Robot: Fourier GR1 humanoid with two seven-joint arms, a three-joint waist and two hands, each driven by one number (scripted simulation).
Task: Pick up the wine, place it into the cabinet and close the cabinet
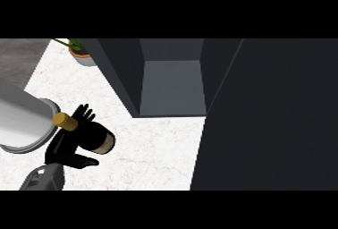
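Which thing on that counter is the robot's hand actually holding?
The dark wine bottle with the gold cap: the left hand curls round it. The potted plant and the large grey round vessel are not in any hand.

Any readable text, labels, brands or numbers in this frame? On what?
None can be read.
The wine bottle in the left hand has a pale label band, but no lettering shows on it.
The cabinet, plant pot and counter carry no markings.
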